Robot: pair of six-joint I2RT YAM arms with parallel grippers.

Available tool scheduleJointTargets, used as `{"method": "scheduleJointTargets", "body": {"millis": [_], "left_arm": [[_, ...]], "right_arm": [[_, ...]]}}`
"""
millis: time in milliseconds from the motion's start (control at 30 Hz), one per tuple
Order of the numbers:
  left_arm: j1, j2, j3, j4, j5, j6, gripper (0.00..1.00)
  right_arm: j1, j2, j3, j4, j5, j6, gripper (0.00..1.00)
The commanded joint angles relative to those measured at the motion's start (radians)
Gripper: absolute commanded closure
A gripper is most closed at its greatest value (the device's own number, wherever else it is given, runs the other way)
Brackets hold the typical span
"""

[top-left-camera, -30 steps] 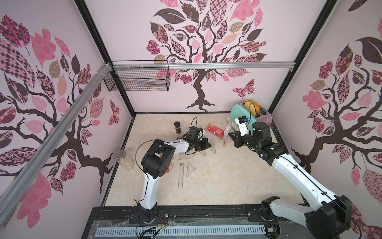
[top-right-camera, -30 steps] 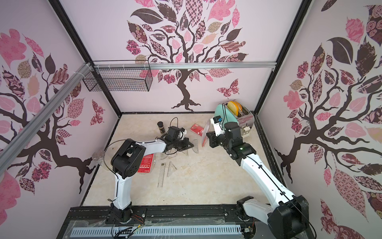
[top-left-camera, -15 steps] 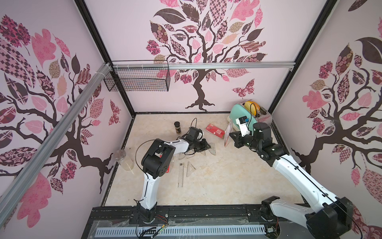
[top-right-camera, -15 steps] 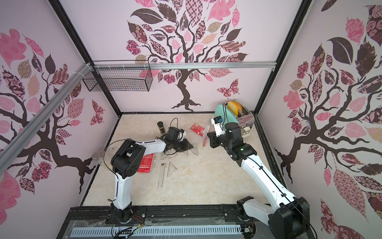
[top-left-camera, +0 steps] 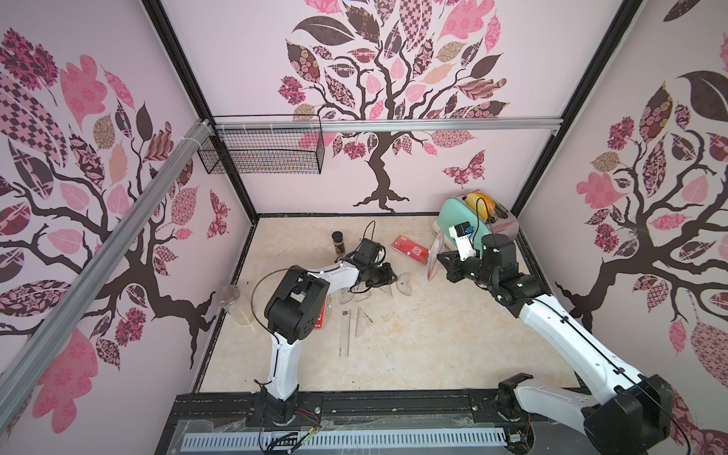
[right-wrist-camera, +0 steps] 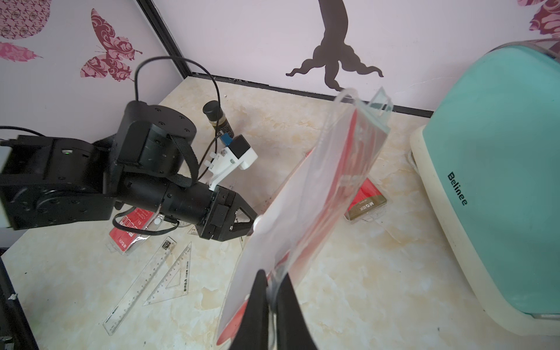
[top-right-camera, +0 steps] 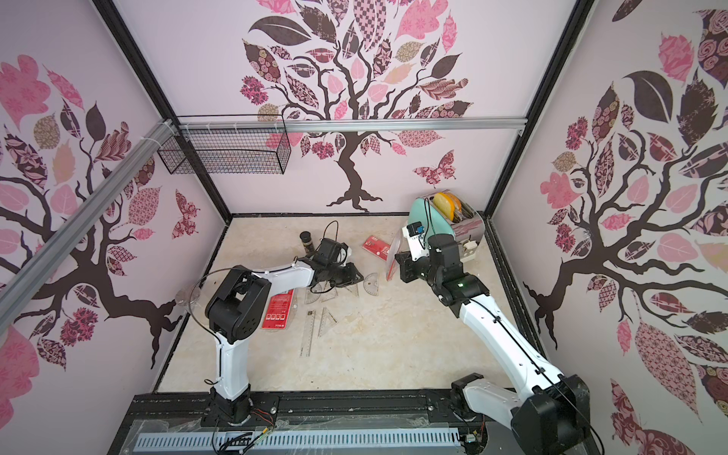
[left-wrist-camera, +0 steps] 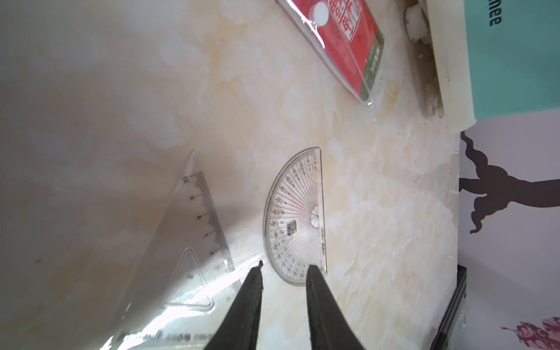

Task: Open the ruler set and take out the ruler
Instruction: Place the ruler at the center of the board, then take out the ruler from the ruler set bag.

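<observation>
Clear plastic, likely light, limp and slippery, forms the ruler set pouch (right-wrist-camera: 318, 197), best held by an edge, where the right gripper (right-wrist-camera: 272, 275) clamps it just beside the toaster (right-wrist-camera: 500, 181); the left gripper (left-wrist-camera: 286, 266), slightly parted and empty, hovers over the protractor (left-wrist-camera: 295, 212) nearer the toaster.

Legible print
"Belinee" on the teal toaster (right-wrist-camera: 500, 151); scale numbers 10, 9, 8, 7 on the clear set square (left-wrist-camera: 194, 218); protractor (left-wrist-camera: 294, 218) figures too small.
</observation>
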Motion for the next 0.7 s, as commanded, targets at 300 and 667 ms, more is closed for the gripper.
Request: {"method": "scheduleJointTargets", "body": {"millis": [300, 667], "left_arm": [[-0.204, -0.386, -0.006, -0.039, -0.376, 0.16, 0.9], [-0.243, -0.42, -0.029, 0.028, -0.325, 0.152, 1.0]], "right_arm": [[-0.005, 0.041, -0.013, 0.06, -0.127, -0.03, 1.0], [-0.005, 0.056, -0.025, 0.093, -0.258, -0.054, 1.0]]}}
